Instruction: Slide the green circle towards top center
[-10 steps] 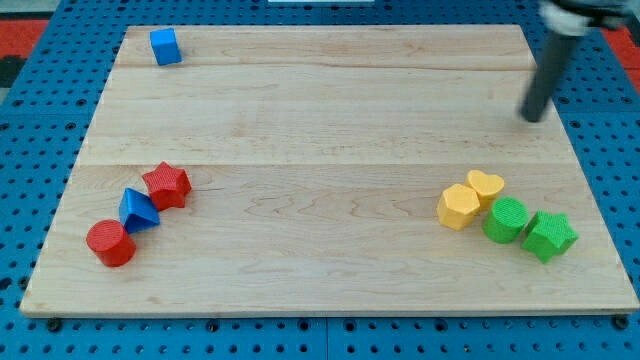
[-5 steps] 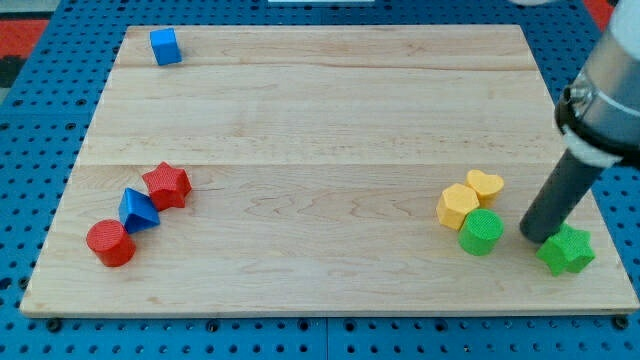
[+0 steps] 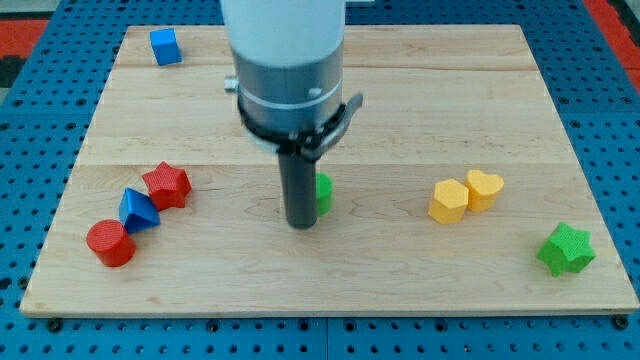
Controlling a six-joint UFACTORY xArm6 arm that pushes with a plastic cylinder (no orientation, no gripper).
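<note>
The green circle [image 3: 324, 192] sits near the board's middle, mostly hidden behind my rod; only its right edge shows. My tip [image 3: 300, 224] rests on the board just left of and below the circle, touching or nearly touching it. The arm's grey body fills the view's top centre.
A yellow hexagon [image 3: 448, 201] and yellow heart [image 3: 485, 189] sit at the right. A green star [image 3: 565, 249] lies at the lower right. A red star [image 3: 166, 185], blue triangle [image 3: 137, 210] and red cylinder [image 3: 110, 243] cluster at the lower left. A blue cube [image 3: 164, 46] is at the top left.
My tip swept from the right side to the board's middle, carrying the green circle left with it. The yellow blocks shifted slightly. The green star stayed at the lower right.
</note>
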